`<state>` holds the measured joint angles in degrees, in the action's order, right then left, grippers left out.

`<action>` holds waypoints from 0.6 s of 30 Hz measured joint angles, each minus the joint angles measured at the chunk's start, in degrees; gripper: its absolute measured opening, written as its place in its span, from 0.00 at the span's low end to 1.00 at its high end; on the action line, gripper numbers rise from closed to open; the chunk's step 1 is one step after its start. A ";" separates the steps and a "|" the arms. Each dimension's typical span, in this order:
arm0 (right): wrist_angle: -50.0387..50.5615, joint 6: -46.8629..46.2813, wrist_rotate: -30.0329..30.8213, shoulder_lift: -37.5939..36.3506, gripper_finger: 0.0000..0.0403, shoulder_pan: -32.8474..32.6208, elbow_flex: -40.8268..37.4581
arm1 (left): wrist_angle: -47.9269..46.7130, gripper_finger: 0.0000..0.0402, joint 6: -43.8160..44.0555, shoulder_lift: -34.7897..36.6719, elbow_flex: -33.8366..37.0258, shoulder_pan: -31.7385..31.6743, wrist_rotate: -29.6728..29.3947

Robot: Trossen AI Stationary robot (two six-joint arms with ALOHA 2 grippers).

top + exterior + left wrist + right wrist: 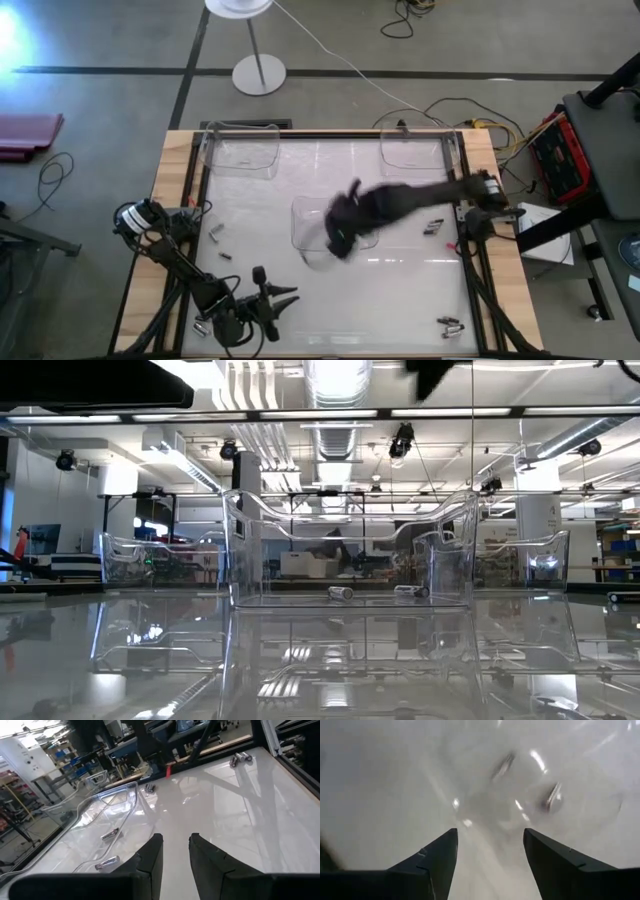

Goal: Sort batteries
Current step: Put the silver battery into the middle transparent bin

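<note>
The right end effector hovers wide open, empty, over the centre tray. Two batteries lie just ahead in it. The left end effector, narrowly open, waits at the table's near-left.

No readable text, no labels, brands, numbers or signs legible in any view

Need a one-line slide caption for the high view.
Right claw open over centre tray; left claw waits at table's near edge.

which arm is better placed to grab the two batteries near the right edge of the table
Right, probably. The right gripper hangs open over the middle tray, nearer those batteries. The left gripper waits at the front left.
</note>
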<state>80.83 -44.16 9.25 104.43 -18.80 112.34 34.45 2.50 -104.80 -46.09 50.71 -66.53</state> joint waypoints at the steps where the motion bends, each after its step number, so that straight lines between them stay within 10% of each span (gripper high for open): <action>1: 1.28 0.09 -0.12 -0.27 0.53 -3.38 -0.55 | 0.06 0.19 0.08 -0.01 0.00 -0.09 0.03; 8: 3.29 -14.91 -1.69 0.46 0.48 -24.04 -10.54 | 0.56 0.19 1.19 -0.01 -0.37 -0.62 1.52; 18: -6.29 -26.32 -22.67 5.61 0.40 -37.96 -21.25 | 0.69 0.19 -3.20 -0.01 -3.44 -2.31 1.52</action>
<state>74.54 -70.48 -13.43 110.04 -56.77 91.08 35.14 -0.69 -104.81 -49.53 48.40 -65.01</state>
